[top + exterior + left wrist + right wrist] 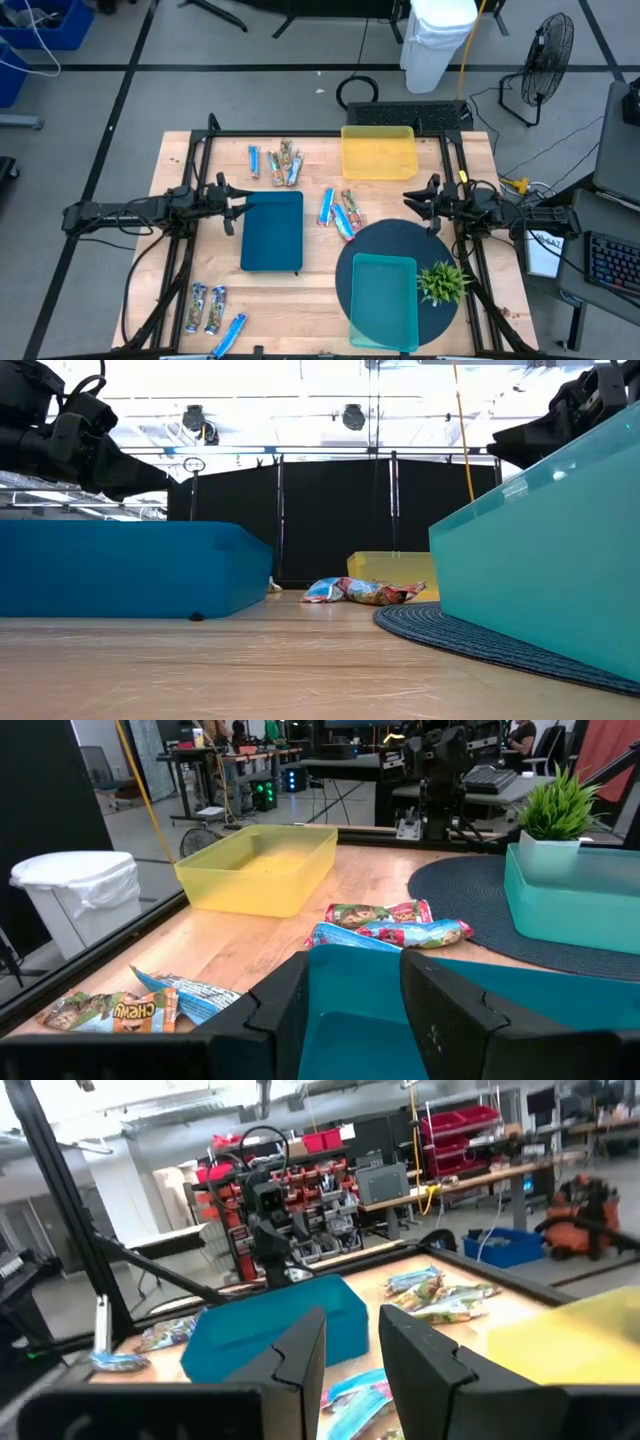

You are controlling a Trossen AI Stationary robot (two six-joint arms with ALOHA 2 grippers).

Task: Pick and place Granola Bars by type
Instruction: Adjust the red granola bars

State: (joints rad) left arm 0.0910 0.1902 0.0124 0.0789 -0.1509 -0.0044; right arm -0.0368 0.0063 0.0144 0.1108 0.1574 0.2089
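Granola Bars lie flat on the wooden table in three clusters. One cluster [276, 162] is at the far side, one [340, 212] in the middle [395, 925], and one [210, 312] at the near left. Each mixes shiny blue wrappers with mottled brown ones. My left gripper [232, 205] [355, 970] hovers open at the left edge of a dark blue tray [272, 230], holding nothing. My right gripper [415, 200] [352, 1320] hovers open at the table's right, above the far rim of a dark round mat [440, 320], holding nothing.
A yellow tray [379, 152] stands at the far side. A teal tray [385, 300] and a small potted plant [443, 282] sit on the round mat at the near right. Black frame rails [200, 150] run along the table's left and right sides.
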